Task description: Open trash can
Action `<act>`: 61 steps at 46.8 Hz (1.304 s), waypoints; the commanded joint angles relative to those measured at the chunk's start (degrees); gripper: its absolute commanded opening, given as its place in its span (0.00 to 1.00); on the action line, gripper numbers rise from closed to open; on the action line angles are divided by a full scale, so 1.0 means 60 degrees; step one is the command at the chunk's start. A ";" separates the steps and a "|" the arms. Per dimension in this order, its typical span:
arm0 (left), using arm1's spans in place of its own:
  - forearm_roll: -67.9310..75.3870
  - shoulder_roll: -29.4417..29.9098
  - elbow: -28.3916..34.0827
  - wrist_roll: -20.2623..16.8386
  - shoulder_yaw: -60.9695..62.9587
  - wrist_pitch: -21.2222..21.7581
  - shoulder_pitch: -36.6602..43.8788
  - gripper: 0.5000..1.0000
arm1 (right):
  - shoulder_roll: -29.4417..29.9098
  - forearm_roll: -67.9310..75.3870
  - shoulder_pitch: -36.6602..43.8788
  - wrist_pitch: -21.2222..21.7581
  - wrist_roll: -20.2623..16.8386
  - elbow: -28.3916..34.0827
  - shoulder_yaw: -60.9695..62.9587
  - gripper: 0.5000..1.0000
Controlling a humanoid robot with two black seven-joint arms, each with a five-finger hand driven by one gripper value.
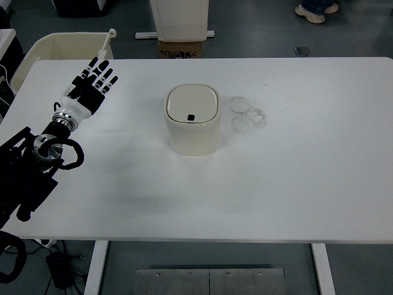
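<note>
A small cream trash can (192, 120) with rounded corners stands upright near the middle of the white table (295, 184). Its lid (192, 102) lies flat and closed, with a small dark button near the front edge. My left hand (96, 78) hovers over the table's far left part, well to the left of the can. Its black and white fingers are stretched out and hold nothing. The left arm comes in from the lower left edge. No right arm shows.
Faint grey ring marks (247, 114) stain the table just right of the can. Beyond the far edge stand a cream bin (55, 48), a cardboard box (180, 49) under a white stand, and a person's shoes (315, 11).
</note>
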 commanded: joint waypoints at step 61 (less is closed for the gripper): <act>0.3280 0.3398 -0.5091 0.1303 0.2767 0.1069 -0.1701 1.00 | 0.0000 0.0000 0.0000 0.0001 -0.0001 0.0000 -0.0004 0.99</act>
